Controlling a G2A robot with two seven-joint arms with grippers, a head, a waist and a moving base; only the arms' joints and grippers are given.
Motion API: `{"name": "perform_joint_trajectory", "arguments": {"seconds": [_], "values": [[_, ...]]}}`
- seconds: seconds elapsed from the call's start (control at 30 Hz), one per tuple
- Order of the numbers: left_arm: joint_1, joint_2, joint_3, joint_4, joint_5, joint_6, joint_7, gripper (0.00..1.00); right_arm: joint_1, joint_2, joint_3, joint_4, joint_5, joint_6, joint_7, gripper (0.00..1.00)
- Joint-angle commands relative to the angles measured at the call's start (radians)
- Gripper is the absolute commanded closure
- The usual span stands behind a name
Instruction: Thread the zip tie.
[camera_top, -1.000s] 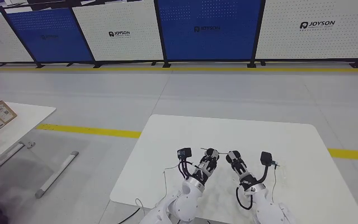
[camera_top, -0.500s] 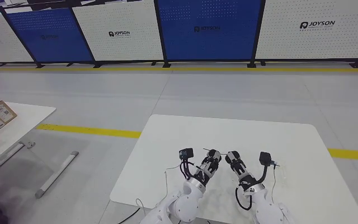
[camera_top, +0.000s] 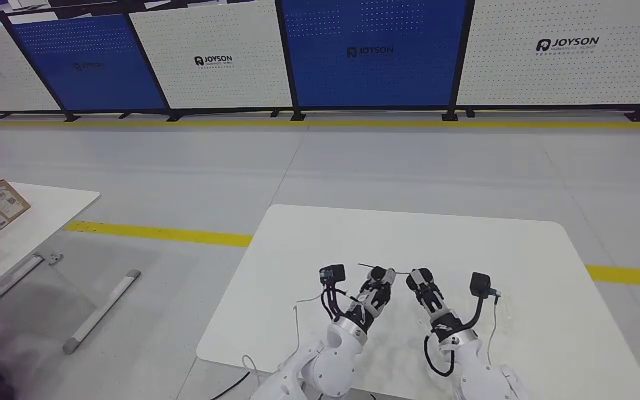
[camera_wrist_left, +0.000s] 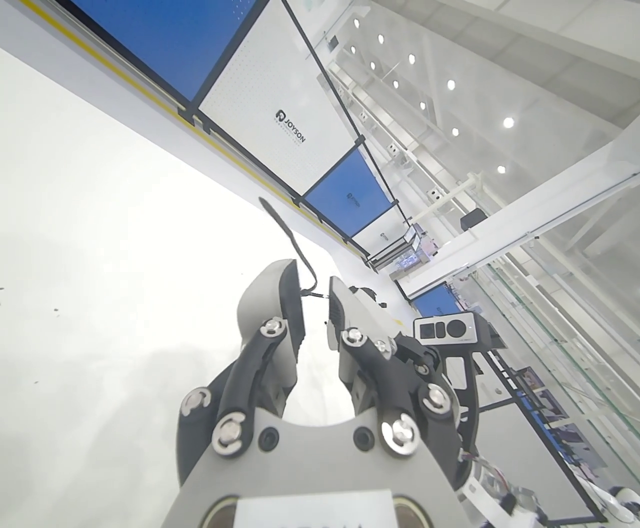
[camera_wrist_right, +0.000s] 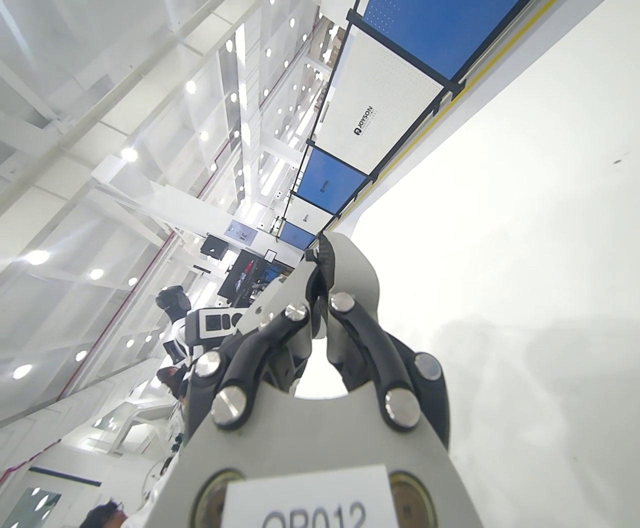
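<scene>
A thin black zip tie (camera_top: 372, 268) hangs above the near part of the white table (camera_top: 450, 235), between my two grippers. In the left wrist view its strap (camera_wrist_left: 289, 234) curves up out of the gap between my left gripper's (camera_wrist_left: 314, 282) parted fingers, and no pad presses on it. My left gripper (camera_top: 380, 280) stands open, close beside the right gripper (camera_top: 414, 278). In the right wrist view my right gripper (camera_wrist_right: 320, 250) is shut, with a small black piece of the tie (camera_wrist_right: 311, 254) at its fingertips.
Both arms work near the table's front edge (camera_top: 300, 362), with bare tabletop (camera_top: 480, 230) stretching away toward the back and right. Another white table (camera_top: 40, 205) stands off to the left across the floor. Blue and white panels (camera_top: 370, 50) line the far side.
My right gripper edged toward the left one, then drew back slightly to the right. The left gripper has hardly moved, and the tie stays between them.
</scene>
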Motion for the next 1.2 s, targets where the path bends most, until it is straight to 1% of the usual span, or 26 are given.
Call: {"name": "perform_joint_trajectory", "arguments": {"seconds": [0.0, 0.07, 0.13, 0.2, 0.23, 0.3, 0.33, 0.37, 0.4, 0.47, 0.77, 0.9, 1.03, 1.17], "values": [[-0.001, 0.000, 0.000, 0.000, -0.001, 0.000, 0.001, 0.62, 0.000, 0.000, 0.000, -0.002, -0.007, 0.006, 0.001, 1.00], [-0.001, -0.001, -0.002, -0.003, -0.001, 0.000, 0.008, 0.62, 0.000, 0.000, 0.001, -0.004, -0.012, 0.012, 0.000, 1.00], [0.001, 0.000, -0.007, -0.008, 0.001, 0.000, 0.017, 0.65, 0.000, 0.000, 0.001, -0.006, -0.016, 0.020, -0.001, 1.00], [0.002, 0.001, -0.012, -0.012, 0.002, 0.000, 0.022, 0.75, 0.001, 0.000, 0.000, -0.006, -0.018, 0.026, 0.000, 1.00], [0.004, 0.001, -0.015, -0.014, 0.002, 0.000, 0.023, 0.82, 0.001, -0.001, 0.000, -0.006, -0.018, 0.027, 0.001, 1.00], [0.005, 0.002, -0.019, -0.018, 0.003, 0.000, 0.023, 0.89, 0.002, -0.001, 0.000, -0.006, -0.019, 0.028, 0.001, 1.00], [0.007, 0.002, -0.021, -0.019, 0.003, 0.000, 0.022, 0.90, 0.002, -0.001, 0.000, -0.005, -0.019, 0.028, 0.002, 1.00], [0.007, 0.002, -0.021, -0.020, 0.004, 0.000, 0.021, 0.96, 0.003, -0.001, 0.000, -0.005, -0.019, 0.028, 0.003, 1.00], [0.008, 0.003, -0.022, -0.021, 0.005, 0.000, 0.021, 0.98, 0.003, -0.001, -0.001, -0.005, -0.020, 0.028, 0.003, 1.00], [0.009, 0.003, -0.023, -0.022, 0.007, 0.000, 0.020, 1.00, 0.003, -0.002, -0.001, -0.004, -0.020, 0.028, 0.004, 1.00], [0.007, 0.002, -0.020, -0.021, 0.014, 0.002, 0.013, 1.00, 0.003, -0.003, 0.000, -0.001, -0.017, 0.025, 0.005, 1.00], [0.006, 0.001, -0.016, -0.021, -0.006, -0.005, -0.003, 1.00, 0.005, -0.002, -0.001, 0.000, -0.015, 0.019, 0.018, 1.00], [0.007, 0.002, -0.016, -0.022, -0.005, -0.008, -0.007, 1.00, 0.005, -0.003, 0.000, 0.002, -0.010, 0.009, 0.025, 1.00], [0.007, 0.001, -0.018, -0.024, -0.011, -0.010, -0.004, 1.00, 0.006, -0.003, 0.002, 0.004, -0.003, 0.011, 0.029, 1.00]]}}
